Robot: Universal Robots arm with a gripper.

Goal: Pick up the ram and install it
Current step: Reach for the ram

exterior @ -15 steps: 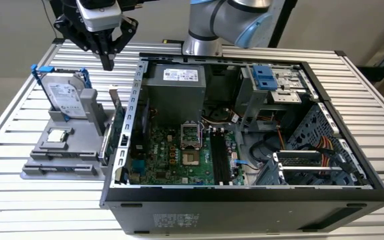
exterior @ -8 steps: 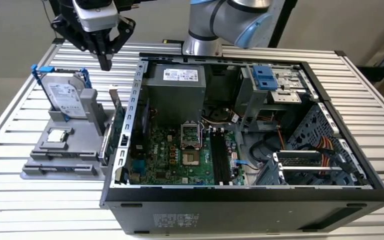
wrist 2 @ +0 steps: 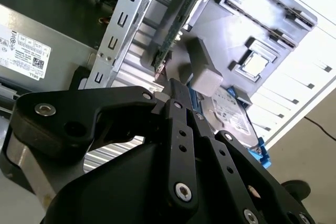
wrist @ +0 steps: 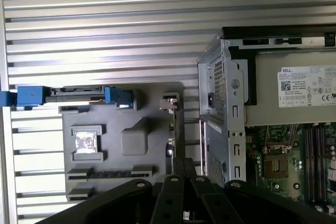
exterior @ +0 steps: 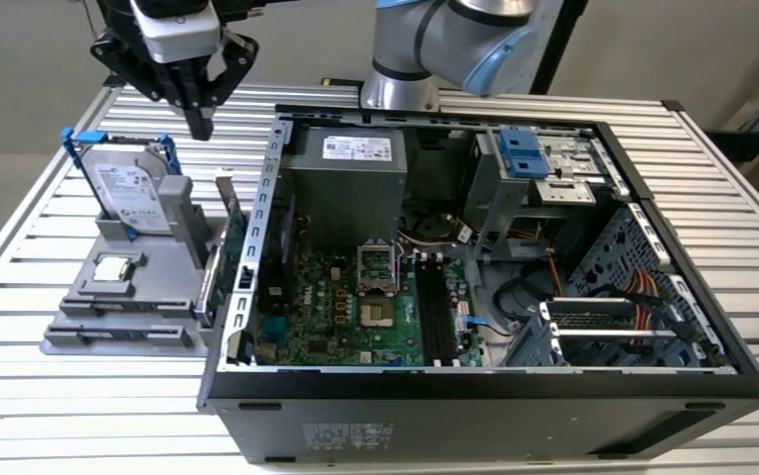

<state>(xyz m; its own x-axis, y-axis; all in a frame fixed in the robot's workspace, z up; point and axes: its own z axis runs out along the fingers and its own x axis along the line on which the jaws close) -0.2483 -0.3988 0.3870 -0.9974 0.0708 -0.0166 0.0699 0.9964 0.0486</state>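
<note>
A slatted silver metal table (exterior: 75,416) carries an open black computer tower case (exterior: 485,430), with a grey plastic holder (exterior: 115,332) at the exterior view's left. The black claw (exterior: 201,127) hangs above the holder's far end, pressed together and empty. The slim dark-green ram (exterior: 221,272) stands on edge in the holder, just beside the case.

Bright, even light, with glare washing out the slatted table (wrist 2: 315,56).

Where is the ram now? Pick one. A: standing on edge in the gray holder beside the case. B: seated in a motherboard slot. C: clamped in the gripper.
A: the ram stands on edge in the gray holder beside the computer case, and the gripper above holds nothing.
</note>
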